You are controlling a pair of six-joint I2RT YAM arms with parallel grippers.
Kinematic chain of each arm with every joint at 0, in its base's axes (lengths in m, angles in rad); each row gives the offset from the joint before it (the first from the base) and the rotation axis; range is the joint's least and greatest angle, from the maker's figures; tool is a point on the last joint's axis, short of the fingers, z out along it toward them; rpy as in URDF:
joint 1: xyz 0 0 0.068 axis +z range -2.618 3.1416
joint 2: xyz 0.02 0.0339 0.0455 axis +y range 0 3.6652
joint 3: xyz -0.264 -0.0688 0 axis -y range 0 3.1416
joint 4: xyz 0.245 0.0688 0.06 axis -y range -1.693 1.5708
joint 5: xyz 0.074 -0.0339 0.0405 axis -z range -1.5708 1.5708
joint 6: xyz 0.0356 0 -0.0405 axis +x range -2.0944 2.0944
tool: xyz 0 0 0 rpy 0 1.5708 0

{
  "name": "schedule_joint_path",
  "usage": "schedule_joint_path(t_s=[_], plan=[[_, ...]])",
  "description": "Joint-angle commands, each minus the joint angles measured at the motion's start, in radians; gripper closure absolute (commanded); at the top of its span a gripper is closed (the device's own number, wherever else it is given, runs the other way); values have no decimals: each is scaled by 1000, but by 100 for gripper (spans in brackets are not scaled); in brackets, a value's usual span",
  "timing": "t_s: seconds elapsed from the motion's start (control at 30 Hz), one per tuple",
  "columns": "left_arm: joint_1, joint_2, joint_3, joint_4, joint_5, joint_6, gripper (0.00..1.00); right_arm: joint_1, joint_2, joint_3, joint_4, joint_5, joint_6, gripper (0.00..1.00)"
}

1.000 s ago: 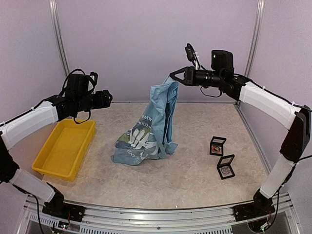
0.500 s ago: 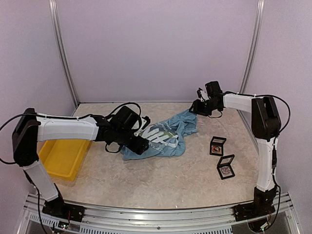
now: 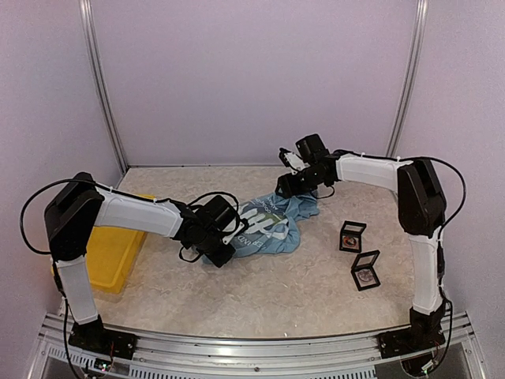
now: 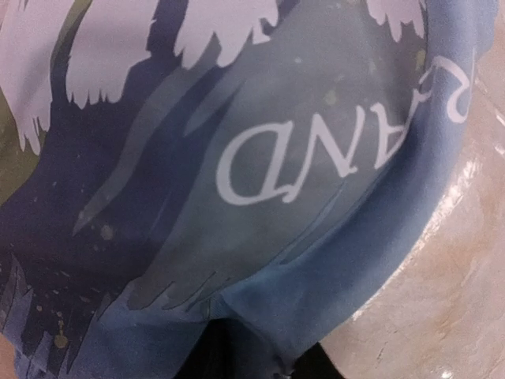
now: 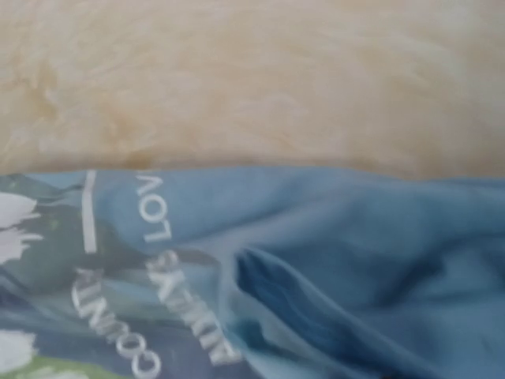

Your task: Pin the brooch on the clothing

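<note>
You are watching the shirt (image 3: 272, 230) lying bunched on the table (image 3: 316, 304), long axis running 8 to 2 o'clock, left gripper (image 3: 225, 251) sitting at its 8 o'clock end, right gripper (image 3: 287, 186) at 1 o'clock, both equally near, left fingers slightly open, right fingers' spread not showing, cannot tell.
</note>
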Motion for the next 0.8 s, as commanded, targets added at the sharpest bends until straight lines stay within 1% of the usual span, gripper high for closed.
schedule_joint_path(t_s=[0.0,0.03,0.1,0.17,0.2,0.23,0.27,0.33,0.37,0.43,0.53,0.6,0.7,0.77], plan=[[2,-37,-12,42,-4,6,96,6,118,128,-47,-11,-109,34],[3,-56,-20,52,-1,3,100,12,151,171,-71,-9,-138,34],[7,-90,-29,66,6,2,100,23,212,248,-117,5,-159,34],[11,-109,-28,66,11,1,100,27,261,308,-166,8,-193,38],[14,-115,-27,62,11,1,100,26,279,332,-189,5,-195,44],[15,-119,-26,61,14,1,100,27,288,348,-206,1,-195,54],[17,-125,-27,63,18,-11,100,26,287,346,-212,-9,-195,61],[21,-138,-29,67,24,-29,100,27,263,314,-196,-36,-194,72],[24,-146,-29,70,25,-33,100,27,245,298,-185,-44,-192,79],[34,-162,-26,75,19,-39,100,27,211,285,-173,-47,-185,100],[63,-186,1,71,-38,-42,100,27,160,327,-190,-37,-180,100],[103,-213,55,60,-82,-36,100,22,117,380,-211,-29,-182,100],[162,-242,203,46,-136,-11,100,5,43,471,-211,-58,-187,100],[188,-254,304,45,-136,40,100,-9,-20,523,-200,-85,-178,100]])
